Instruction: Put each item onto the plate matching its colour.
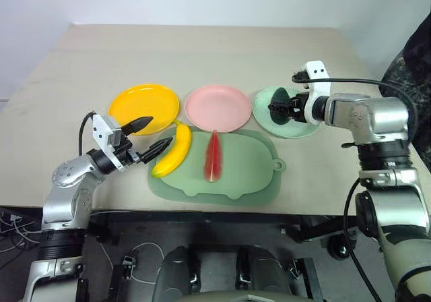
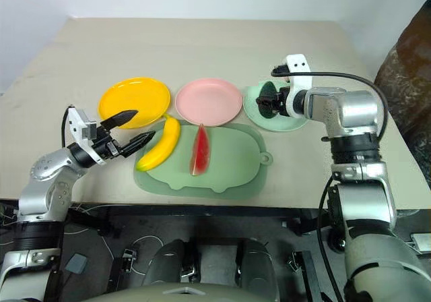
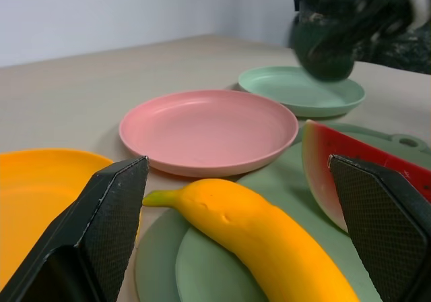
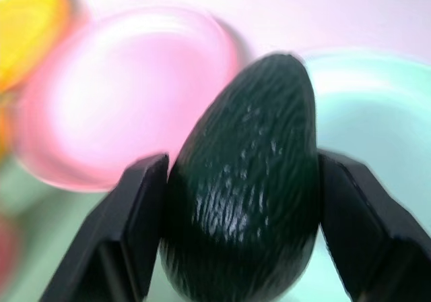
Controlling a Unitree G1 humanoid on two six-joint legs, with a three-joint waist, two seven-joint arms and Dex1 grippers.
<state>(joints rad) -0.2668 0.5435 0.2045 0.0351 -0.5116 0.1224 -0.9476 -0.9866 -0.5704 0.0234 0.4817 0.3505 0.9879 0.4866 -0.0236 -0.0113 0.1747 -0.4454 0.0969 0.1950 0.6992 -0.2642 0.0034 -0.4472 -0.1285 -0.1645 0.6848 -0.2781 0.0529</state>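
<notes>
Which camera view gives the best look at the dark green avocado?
The right wrist view: the avocado sits large and close between the right tool's two fingers, its ridged skin plain. The two head views show it small, held above the mint green plate. The left wrist view shows it blurred above that plate.

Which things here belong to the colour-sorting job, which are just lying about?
Job:
- banana
- watermelon wedge
- avocado, held in right gripper
- yellow plate
- pink plate
- mint plate
- left gripper, open by the banana

Lying about:
- wavy green mat
- table
</notes>
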